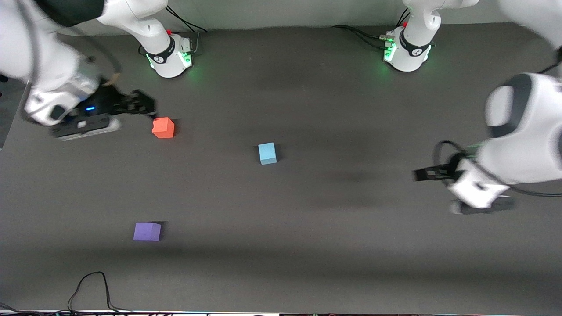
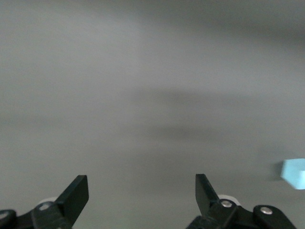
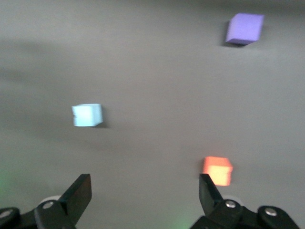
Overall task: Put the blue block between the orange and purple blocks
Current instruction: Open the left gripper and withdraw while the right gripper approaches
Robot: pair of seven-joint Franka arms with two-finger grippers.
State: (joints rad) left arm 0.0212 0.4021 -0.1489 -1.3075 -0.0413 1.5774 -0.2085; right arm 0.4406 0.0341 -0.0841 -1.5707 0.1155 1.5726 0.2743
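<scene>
The light blue block (image 1: 267, 153) sits near the middle of the table; it also shows in the left wrist view (image 2: 294, 172) and the right wrist view (image 3: 87, 115). The orange block (image 1: 163, 127) (image 3: 218, 170) lies toward the right arm's end. The purple block (image 1: 147, 231) (image 3: 244, 28) lies nearer the front camera than the orange one. My right gripper (image 1: 147, 105) (image 3: 143, 193) is open and empty, up beside the orange block. My left gripper (image 1: 418, 174) (image 2: 142, 195) is open and empty over bare table toward the left arm's end.
The table is a dark grey mat (image 1: 333, 109). The two arm bases (image 1: 173, 55) (image 1: 406, 52) stand along its edge farthest from the front camera. A black cable (image 1: 90, 287) loops at the edge nearest the front camera.
</scene>
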